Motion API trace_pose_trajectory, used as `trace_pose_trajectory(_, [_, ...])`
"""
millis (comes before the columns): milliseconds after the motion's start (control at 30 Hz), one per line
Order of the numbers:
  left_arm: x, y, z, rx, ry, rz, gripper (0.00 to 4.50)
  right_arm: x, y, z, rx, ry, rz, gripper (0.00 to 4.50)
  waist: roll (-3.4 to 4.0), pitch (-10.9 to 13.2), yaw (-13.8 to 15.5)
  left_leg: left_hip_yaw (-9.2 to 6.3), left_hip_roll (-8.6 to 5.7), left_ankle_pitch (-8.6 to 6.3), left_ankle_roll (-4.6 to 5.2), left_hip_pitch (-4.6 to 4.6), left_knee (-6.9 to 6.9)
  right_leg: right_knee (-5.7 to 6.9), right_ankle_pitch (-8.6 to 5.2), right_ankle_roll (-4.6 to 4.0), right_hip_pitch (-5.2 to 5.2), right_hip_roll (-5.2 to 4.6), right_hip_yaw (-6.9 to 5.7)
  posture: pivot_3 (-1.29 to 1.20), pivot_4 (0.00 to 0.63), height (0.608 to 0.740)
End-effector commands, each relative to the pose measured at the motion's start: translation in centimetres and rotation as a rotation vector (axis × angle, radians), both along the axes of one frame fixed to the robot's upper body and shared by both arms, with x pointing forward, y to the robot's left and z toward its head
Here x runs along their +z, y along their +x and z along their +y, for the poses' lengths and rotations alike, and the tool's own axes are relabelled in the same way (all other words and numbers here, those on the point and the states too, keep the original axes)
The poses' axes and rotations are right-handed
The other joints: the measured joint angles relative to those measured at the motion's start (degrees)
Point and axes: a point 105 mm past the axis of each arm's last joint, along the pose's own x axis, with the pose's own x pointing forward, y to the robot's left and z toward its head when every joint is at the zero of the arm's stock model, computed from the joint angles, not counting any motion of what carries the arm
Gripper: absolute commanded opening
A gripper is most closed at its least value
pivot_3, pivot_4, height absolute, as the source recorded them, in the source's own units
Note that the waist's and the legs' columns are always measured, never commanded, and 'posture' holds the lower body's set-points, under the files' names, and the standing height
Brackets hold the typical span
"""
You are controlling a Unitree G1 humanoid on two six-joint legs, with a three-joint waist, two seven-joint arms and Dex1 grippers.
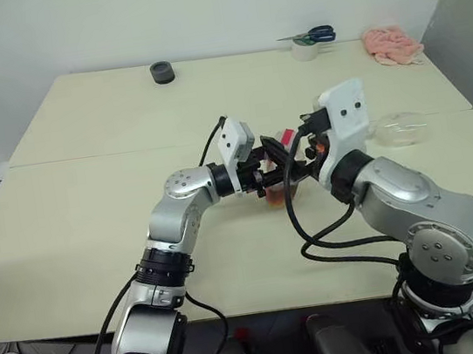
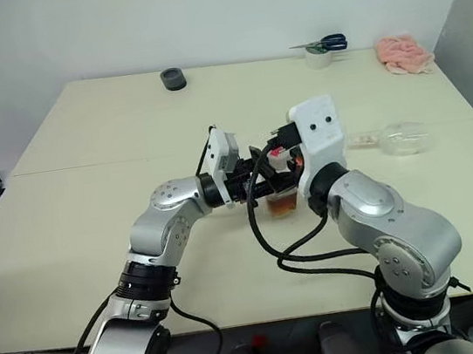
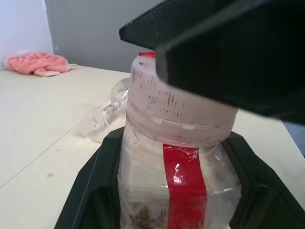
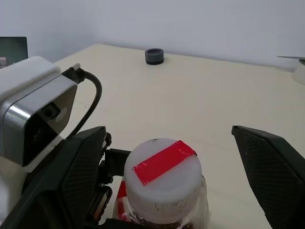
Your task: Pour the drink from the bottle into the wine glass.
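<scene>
Your left pincer (image 2: 260,184) clamps bottle (image 2: 281,195) upright mid-counter (image 2: 85,163) — steadying it; right pincer (image 4: 176,191) spread wide astride cap (image 4: 163,172), empty — likely for unscrewing.

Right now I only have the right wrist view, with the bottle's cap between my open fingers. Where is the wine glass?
Observer: The wine glass lies on its side on the table, to the robot's right of the bottle.
Operator: How much is in the bottle?
Observer: The amber drink fills only the lower part of it.
Operator: Anything close to the glass that I could knock?
Observer: The bottle and your right gripper are nearest. A pink cloth sits beyond it, at the table's far right corner.
</scene>
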Motion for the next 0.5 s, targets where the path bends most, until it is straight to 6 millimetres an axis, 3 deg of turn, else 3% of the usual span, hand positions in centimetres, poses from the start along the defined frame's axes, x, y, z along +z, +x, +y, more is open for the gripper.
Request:
trace_pose_trajectory(33, [2.1, -0.2, -0.4, -0.020, -0.029, -0.083, 2.16, 0.8, -0.6, -0.1, -0.010, 0.006, -0.040, 4.13, 0.00, 0.00, -0.01, 0.00, 0.00, 0.00, 0.00, 0.00, 0.00, 0.00, 0.00, 0.00, 0.00, 0.00, 0.00, 0.00, 0.150, 0.740])
trace_pose_trajectory(267, [2.1, -0.2, -0.4, -0.020, -0.030, -0.085, 2.16, 0.5, -0.5, 0.0, -0.012, -0.009, -0.021, 1.85, 0.00, 0.00, -0.02, 0.00, 0.00, 0.00, 0.00, -0.01, 0.00, 0.00, 0.00, 0.00, -0.01, 0.00, 0.00, 0.00, 0.150, 0.740])
trace_pose_trajectory(367, [2.1, -0.1, -0.3, -0.015, -0.029, -0.086, 2.16, 0.9, -0.2, -0.5, -0.042, -0.025, -0.053, 1.86, 0.00, 0.00, -0.03, 0.01, 0.00, 0.00, 0.00, -0.01, 0.00, 0.00, 0.00, 0.00, -0.01, 0.00, 0.00, 0.00, 0.150, 0.740])
trace_pose_trajectory(500, [2.2, 0.0, -0.3, -0.006, -0.031, -0.086, 2.16, 1.9, 1.3, -2.5, -0.084, -0.088, -0.131, 1.86, 0.00, 0.00, -0.03, 0.01, -0.01, 0.00, 0.00, -0.02, 0.01, -0.02, 0.00, 0.00, -0.01, -0.01, 0.00, 0.00, 0.150, 0.740])
